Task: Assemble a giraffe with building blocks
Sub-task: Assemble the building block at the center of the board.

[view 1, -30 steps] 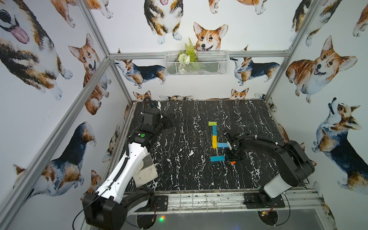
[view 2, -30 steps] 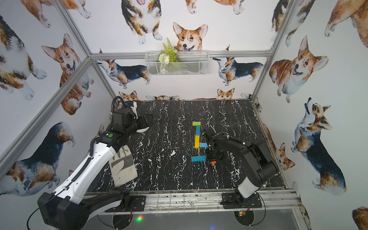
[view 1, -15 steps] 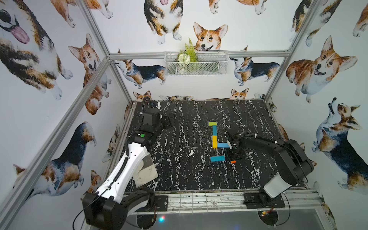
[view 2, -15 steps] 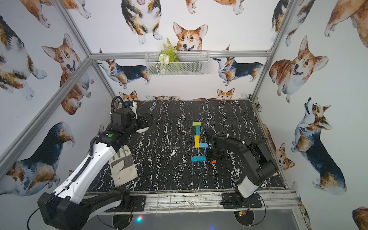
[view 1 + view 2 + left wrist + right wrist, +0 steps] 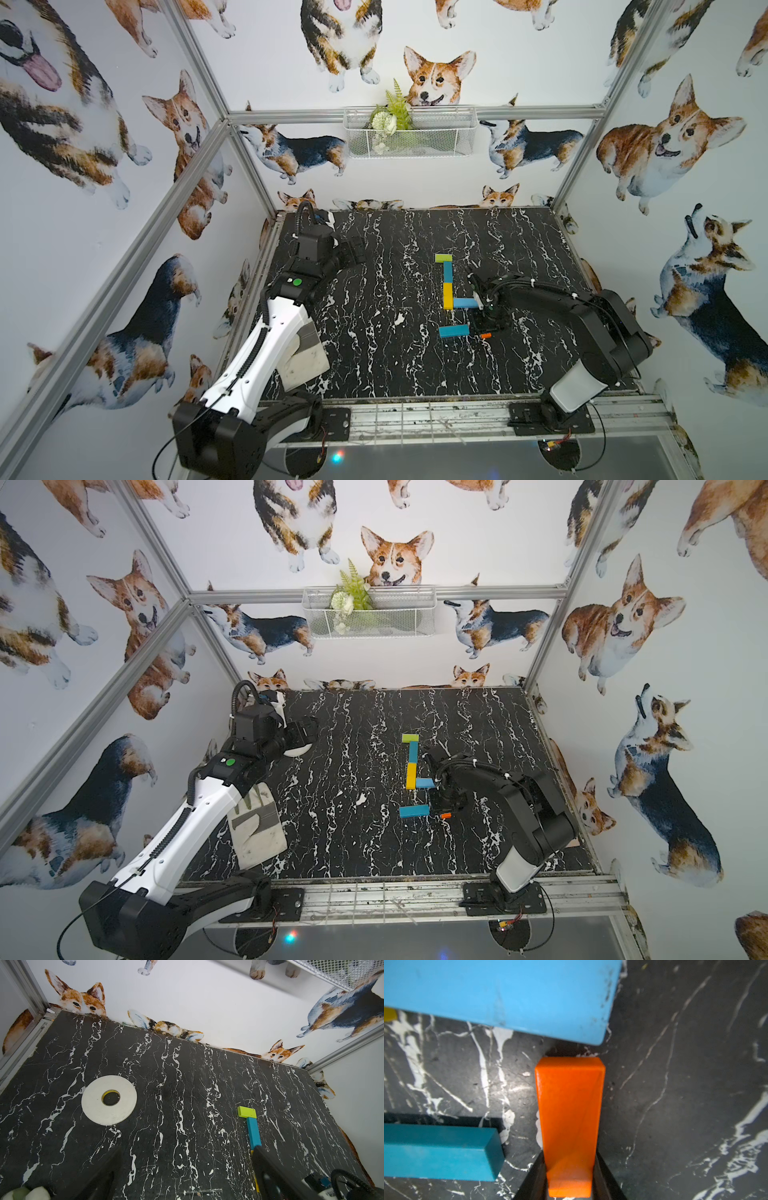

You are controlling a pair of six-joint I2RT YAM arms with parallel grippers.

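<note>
Six building blocks on the black marbled tabletop (image 5: 374, 299), four of them already set as the giraffe: lime green head (image 5: 443, 257), teal neck bar (image 5: 447, 272), yellow neck bar (image 5: 448, 296) and light blue body bar (image 5: 464, 303), forming an L right of centre in both top views. One loose teal bar (image 5: 454, 331) lies crosswise below the body, apart from it and not yet placed as a leg. One orange block (image 5: 570, 1118) is pinched at its near end by the right gripper (image 5: 570, 1169), whose jaws are closed narrowly on its two sides. In the right wrist view it stands lengthwise mid-frame, its far end just short of the body bar's lower edge near the right corner, with a thin strip of tabletop between. Whether it rests on the surface cannot be told. Change over the last second is almost nil: the right arm has only shifted slightly, bringing the orange block a little closer to the body bar. That suggests fine alignment of the orange leg before release. The left gripper (image 5: 354, 252) is spread wide, empty, at the upper left of the tabletop near a white ring (image 5: 109, 1099).
</note>
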